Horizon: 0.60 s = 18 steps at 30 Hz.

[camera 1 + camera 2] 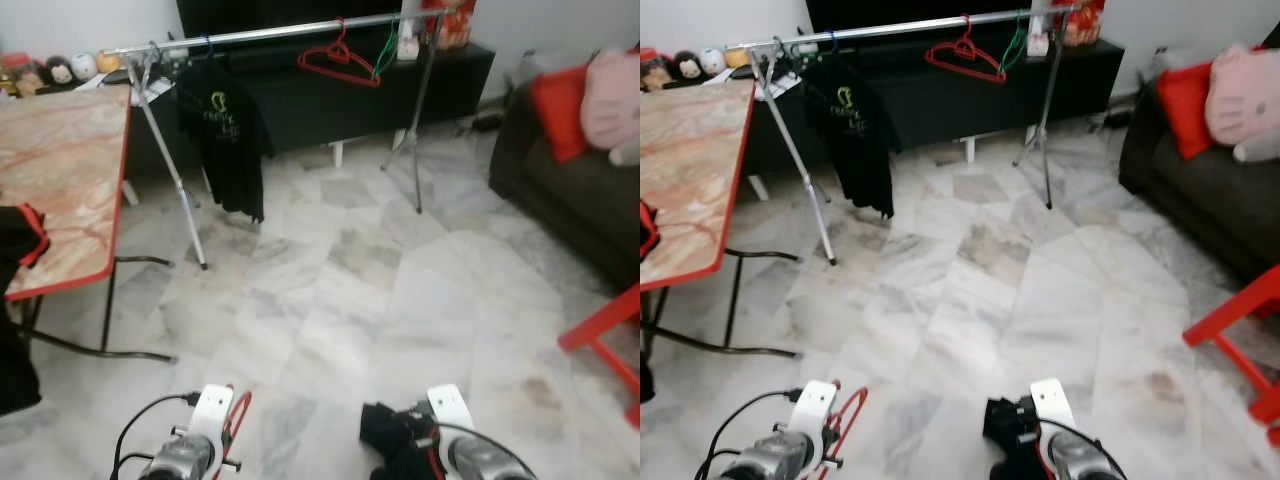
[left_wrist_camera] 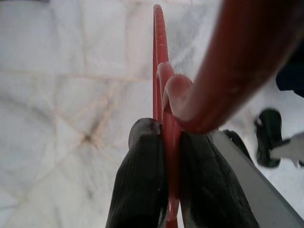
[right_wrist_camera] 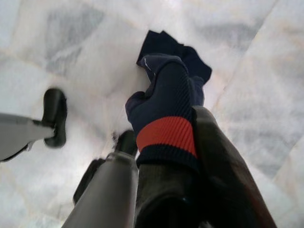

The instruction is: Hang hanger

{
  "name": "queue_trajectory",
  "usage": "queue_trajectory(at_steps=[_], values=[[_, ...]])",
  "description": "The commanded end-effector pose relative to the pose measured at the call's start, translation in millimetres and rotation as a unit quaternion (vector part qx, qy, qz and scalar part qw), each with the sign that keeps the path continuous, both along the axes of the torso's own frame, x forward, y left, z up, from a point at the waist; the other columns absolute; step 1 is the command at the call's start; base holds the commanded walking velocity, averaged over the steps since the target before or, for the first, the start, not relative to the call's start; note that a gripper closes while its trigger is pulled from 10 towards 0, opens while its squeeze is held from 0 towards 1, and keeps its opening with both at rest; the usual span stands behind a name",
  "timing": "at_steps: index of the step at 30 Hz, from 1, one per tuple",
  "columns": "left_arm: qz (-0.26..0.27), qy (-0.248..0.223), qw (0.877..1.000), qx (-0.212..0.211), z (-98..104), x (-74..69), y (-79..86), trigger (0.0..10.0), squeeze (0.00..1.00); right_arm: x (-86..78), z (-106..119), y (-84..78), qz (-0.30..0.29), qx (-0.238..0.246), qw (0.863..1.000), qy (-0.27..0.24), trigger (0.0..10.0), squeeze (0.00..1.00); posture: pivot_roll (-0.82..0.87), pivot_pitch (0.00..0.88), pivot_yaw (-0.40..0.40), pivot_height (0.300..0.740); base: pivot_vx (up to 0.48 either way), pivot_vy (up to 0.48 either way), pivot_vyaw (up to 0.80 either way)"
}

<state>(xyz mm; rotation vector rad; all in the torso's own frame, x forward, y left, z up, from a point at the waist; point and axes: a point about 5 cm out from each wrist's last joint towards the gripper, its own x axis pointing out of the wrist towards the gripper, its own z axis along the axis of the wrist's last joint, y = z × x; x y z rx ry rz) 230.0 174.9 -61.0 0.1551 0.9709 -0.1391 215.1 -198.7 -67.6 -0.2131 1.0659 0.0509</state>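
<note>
Surface [image 1: 60,180] on the far left, red-edged, with dark cloth [image 1: 18,235] draped over its near edge; it plays no part in this step.

Left tool [image 2: 161,156] is low, in front of the body, fingers [image 2: 140,175] clamped tight on the hanger [image 2: 160,71]. The grip sits on the red wire just below the hook, likely so the hook stays free to go over a rail. From the head view the hanger [image 1: 236,420] hangs beside the wrist, over the floor [image 1: 330,300].

Rail [image 1: 260,35] stands across the room, well apart from the robot, on splayed legs. It carries a black shirt [image 1: 222,130] toward its left end, then a red hanger [image 1: 338,62] and a green one [image 1: 385,50] toward the right. The stretch between shirt and red hanger looks open, so that's the likely drop spot.

Right tool [image 3: 166,142] is also low, with a navy garment [image 3: 168,95] with a red band bunched over it. Can't tell whether the fingers are closed under the cloth. Probably it's held low so it stays clear of the hanger.

Sofa [image 1: 560,190] with red cushion [image 1: 560,105] on the right, off the path.

Judgement: carry phase, hanging not yet started. Next step calls for closing on the rail and raising the left arm.
</note>
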Motion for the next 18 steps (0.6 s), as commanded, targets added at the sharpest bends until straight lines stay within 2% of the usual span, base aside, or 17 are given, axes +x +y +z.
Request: queue_trajectory(at_steps=[1,8,18], values=[[-0.007,0.001,1.0,0.002,-0.3,-0.2,-1.1,10.0,0.0,3.8,2.5,-1.5,-0.006,0.001,1.0,-0.009,10.0,0.0,-0.01,0.0,0.009,0.74,-0.289,0.0,0.0],[-0.009,0.0,1.0,0.003,0.4,0.7,-0.9,10.0,0.0,4.6,2.9,-1.2,-0.006,0.002,1.0,-0.01,10.0,0.0,-0.01,0.0,0.01,0.74,-0.287,0.0,0.0],[-0.01,-0.001,1.0,0.006,1.2,2.0,-0.4,10.0,0.0,5.7,3.5,-0.7,-0.007,0.002,1.0,-0.012,10.0,0.0,-0.01,0.0,0.011,0.74,0.0,0.0,0.0]])
